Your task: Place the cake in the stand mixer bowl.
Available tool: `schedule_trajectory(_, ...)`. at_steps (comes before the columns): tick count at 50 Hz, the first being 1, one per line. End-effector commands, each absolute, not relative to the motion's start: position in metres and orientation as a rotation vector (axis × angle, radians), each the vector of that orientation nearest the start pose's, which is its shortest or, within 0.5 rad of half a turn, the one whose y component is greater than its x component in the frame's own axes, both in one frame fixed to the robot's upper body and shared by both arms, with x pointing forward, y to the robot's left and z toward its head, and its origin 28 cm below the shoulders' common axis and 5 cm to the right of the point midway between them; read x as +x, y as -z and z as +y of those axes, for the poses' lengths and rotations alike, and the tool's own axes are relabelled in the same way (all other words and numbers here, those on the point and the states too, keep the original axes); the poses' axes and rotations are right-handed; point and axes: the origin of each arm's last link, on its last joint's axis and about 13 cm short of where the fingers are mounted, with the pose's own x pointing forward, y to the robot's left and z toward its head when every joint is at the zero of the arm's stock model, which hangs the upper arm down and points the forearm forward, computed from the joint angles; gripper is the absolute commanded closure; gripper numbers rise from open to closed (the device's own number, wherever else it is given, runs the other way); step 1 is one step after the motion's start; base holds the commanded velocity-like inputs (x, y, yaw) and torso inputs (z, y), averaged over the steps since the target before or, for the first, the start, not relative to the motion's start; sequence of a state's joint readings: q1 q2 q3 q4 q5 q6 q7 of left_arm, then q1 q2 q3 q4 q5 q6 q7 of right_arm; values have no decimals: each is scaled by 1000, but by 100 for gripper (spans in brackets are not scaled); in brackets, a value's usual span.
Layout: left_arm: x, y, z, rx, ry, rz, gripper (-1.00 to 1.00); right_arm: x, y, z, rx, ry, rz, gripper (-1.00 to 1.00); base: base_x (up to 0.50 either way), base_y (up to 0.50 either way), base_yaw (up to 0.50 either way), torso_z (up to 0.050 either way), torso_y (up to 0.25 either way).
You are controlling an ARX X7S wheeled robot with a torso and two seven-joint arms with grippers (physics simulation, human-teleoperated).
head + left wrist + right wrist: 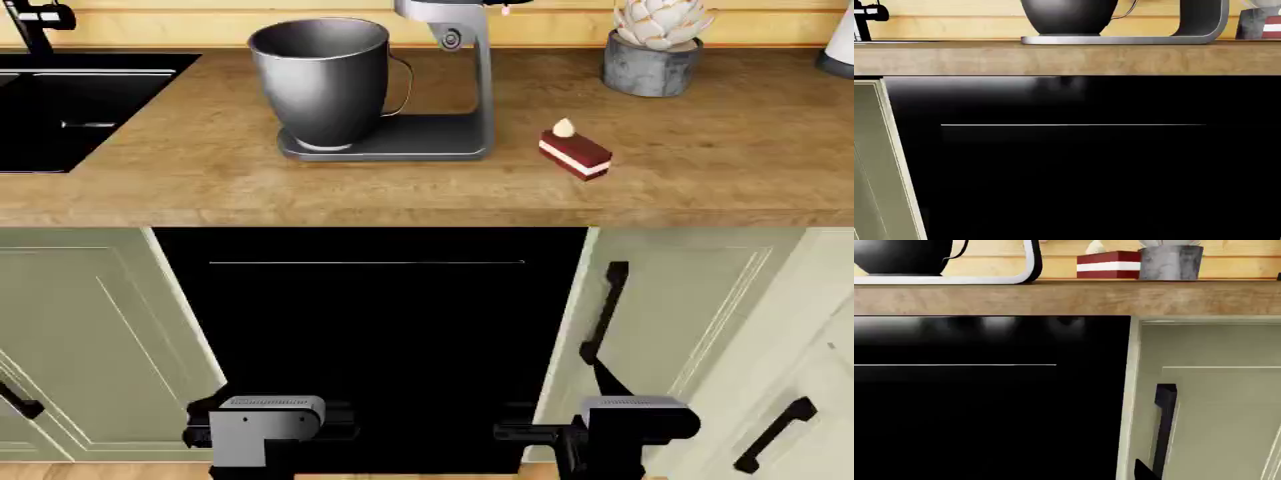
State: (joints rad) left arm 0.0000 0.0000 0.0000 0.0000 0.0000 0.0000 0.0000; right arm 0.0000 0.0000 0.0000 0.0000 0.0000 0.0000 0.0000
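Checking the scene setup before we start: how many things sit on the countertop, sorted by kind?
Cake: 1
Stand mixer with bowl: 1
Potted succulent: 1
White object cut off at the right edge: 1
Total: 4

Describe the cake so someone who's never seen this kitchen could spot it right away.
On the wooden countertop, look just right of the stand mixer that holds the big dark grey bowl. The cake sits there, in front of the stone succulent pot. It is the only small red-brown slice, with a white stripe and cream dollop.
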Motion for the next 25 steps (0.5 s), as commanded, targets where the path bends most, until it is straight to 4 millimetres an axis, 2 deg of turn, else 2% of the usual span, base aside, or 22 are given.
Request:
schedule_trajectory(1,211,-14,205,17,-1,-9,-100,212,-16,-98,28,34,3,-100,0,0,0,0,0)
schedule_trajectory(21,213,-16,209,15,-13,-5,-100,213,-22,-96,-20,21,-15,-100,0,0,0,0,0)
schedule_trajectory(22,214,16,202,10,13,68,-100,208,19,-83,-69,-66,91,-100,0,0,0,0,0)
schedule_trajectory(23,211,-13,205,-12,0,19,-100,209,-11,-95,-15,-12,3,-100,0,0,0,0,0)
schedule_trajectory(25,211,-14,205,-14,-2,15,-100,209,-11,-94,-14,-14,3,-100,0,0,0,0,0)
